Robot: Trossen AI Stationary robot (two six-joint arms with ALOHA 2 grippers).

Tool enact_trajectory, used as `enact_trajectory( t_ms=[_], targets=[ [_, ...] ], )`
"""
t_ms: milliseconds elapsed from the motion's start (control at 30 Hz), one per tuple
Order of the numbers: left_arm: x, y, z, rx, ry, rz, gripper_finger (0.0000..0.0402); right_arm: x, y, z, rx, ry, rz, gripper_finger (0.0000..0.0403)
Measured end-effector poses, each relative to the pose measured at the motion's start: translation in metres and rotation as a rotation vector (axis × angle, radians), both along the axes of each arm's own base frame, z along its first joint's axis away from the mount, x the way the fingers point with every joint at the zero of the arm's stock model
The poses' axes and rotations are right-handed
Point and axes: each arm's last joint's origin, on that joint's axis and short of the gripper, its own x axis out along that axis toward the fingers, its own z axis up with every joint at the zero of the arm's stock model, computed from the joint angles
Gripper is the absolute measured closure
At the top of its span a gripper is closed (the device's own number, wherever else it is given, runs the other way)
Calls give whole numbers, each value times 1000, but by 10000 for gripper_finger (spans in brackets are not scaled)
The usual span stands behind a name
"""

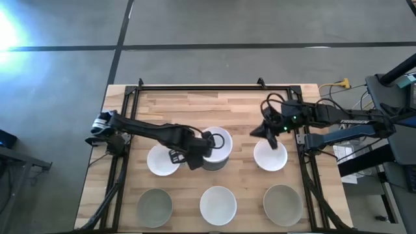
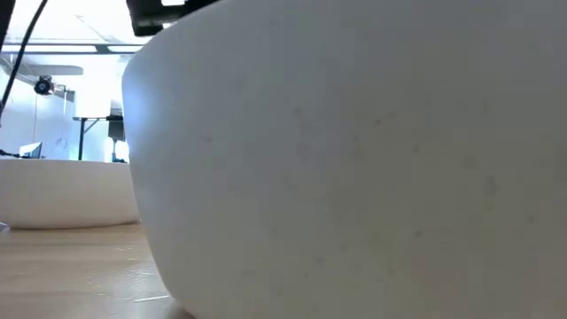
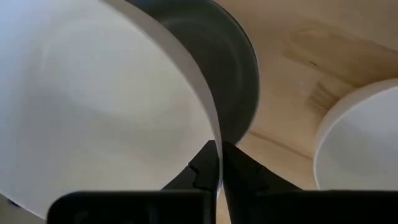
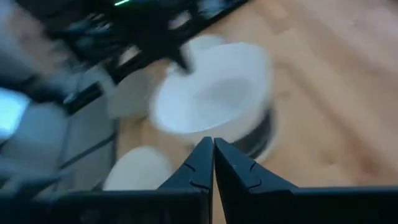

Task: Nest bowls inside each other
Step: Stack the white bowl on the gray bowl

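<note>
from my remote seat i see six spots of bowls on the wooden counter (image 1: pixel 195 104). on the far left of the back row sits a white bowl (image 1: pixel 161 160), just beside my left gripper (image 1: pixel 207 144). that gripper is pinched tight on the rim of a white bowl (image 1: pixel 218 144), its fingers (image 3: pixel 208 168) astride the thin wall, holding it over a dark bowl (image 3: pixel 233 81) in the centre stack. further right, my right gripper (image 1: pixel 270 136) hangs with its fingers (image 4: pixel 202 163) pressed together, holding nothing, just over the back edge of another white bowl (image 1: pixel 270 156). along the front row lie a pale grey-green bowl (image 1: pixel 155 207), a white bowl (image 1: pixel 218 204) in the middle, and a second grey-green bowl (image 1: pixel 282 205), all well apart from both grippers.
</note>
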Motion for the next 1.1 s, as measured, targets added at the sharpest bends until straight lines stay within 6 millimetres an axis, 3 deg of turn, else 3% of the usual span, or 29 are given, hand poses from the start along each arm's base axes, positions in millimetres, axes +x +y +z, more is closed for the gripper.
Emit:
enact_trajectory(
  t_ms=[367,633,1100],
  targets=[
    [22,-5,-31,5,87,54,401,-6,7,-16,-28,29,63,394],
    [17,-4,-37,35,173,77,401,-6,7,-19,-47,31,74,394],
    [24,-6,-42,2,119,38,401,-6,7,-18,-87,23,97,394]
  ],
)
